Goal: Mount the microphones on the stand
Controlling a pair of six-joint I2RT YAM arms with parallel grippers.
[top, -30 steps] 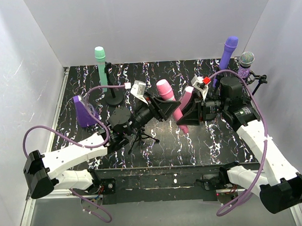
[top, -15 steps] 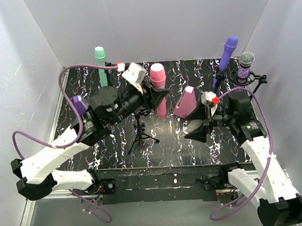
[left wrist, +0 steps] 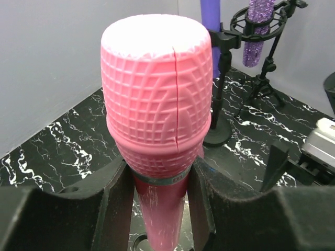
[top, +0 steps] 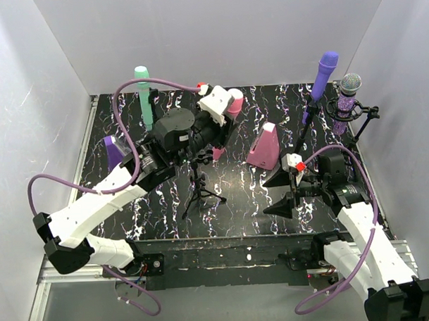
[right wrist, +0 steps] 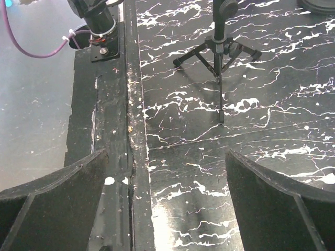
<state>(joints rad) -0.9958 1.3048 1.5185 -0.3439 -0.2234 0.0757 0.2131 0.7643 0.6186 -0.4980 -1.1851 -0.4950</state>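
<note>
Left wrist view: left tool [left wrist: 159,180] clamped on the pink microphone [left wrist: 157,94] just under its head, handle running down between the pads. Top external: the pink microphone is held off the surface [top: 237,198], near the small tripod stand [top: 199,188], long axis close to upright, head up. Four microphones counted: pink, mint green microphone [top: 143,92], plain purple microphone [top: 324,68], glittery purple microphone [top: 350,89]. Right tool [top: 280,193] spread wide, empty.

Plain white walls [top: 217,33] on three sides, black white-veined marble tabletop [top: 237,202]
</note>
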